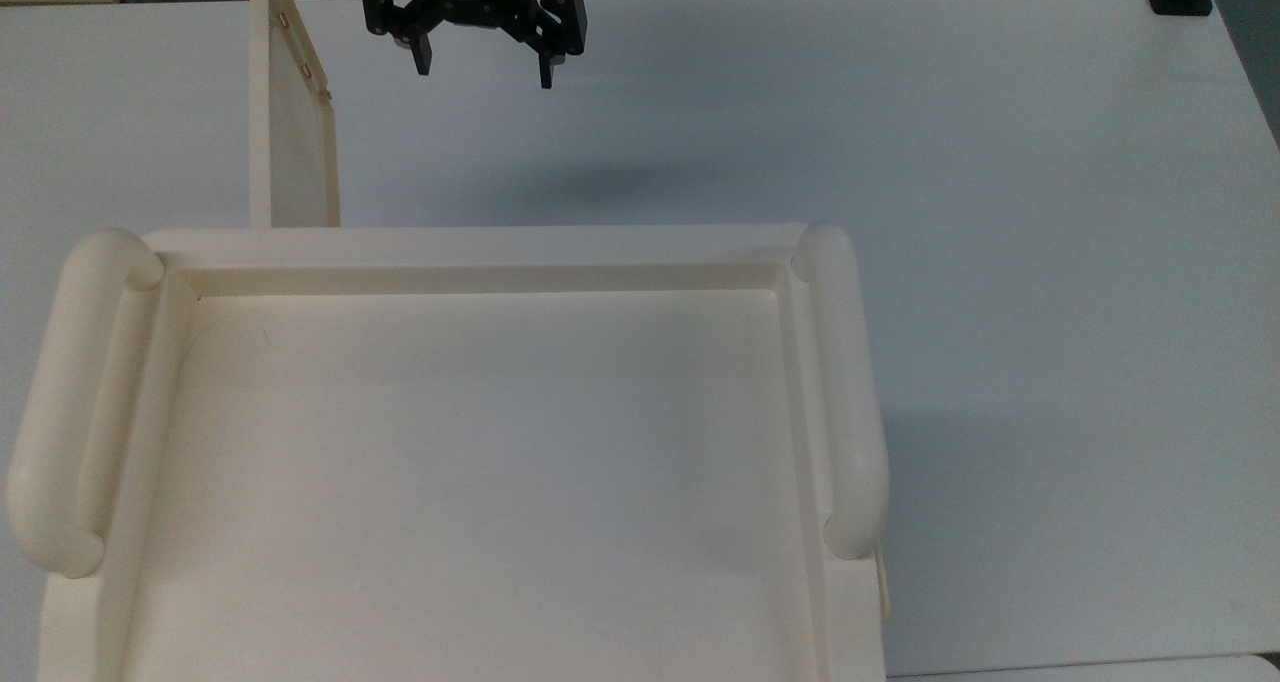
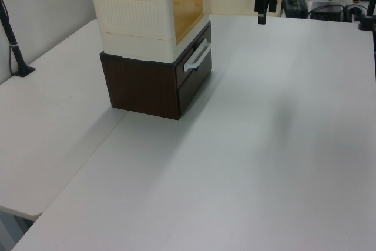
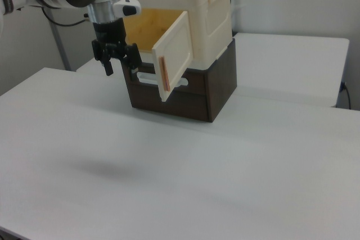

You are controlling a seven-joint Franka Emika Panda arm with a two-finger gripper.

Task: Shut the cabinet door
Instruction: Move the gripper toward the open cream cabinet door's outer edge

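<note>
We see a broad white surface (image 1: 900, 142) spreading across the scene, with a second white table butted against it in the left view. On it stands a dark brown wooden drawer unit (image 2: 147, 86) with a pale handle, and stacked on that sits the large cream plastic cabinet (image 1: 480, 442), its top a recessed rectangular tray flanked by two thick tubular rails (image 1: 845, 392).

The thin flat cream plastic cabinet door (image 1: 295, 132) stands swung wide open, projecting outward from the cabinet's front corner on the top view's left. In the right view it hangs at an angle in front of the amber-tinted interior (image 3: 149, 29), with a brownish strip along its free edge; in the top view we make out small brownish studs along its upper edge.

The black two-finger pincer (image 1: 485, 72) hangs above the bare surface, just beside the door's free edge on the top view's right, not touching it. Its fingers (image 1: 422, 57) are spread apart and hold nothing. In the right view the white arm reaches in from the right view's left.
</note>
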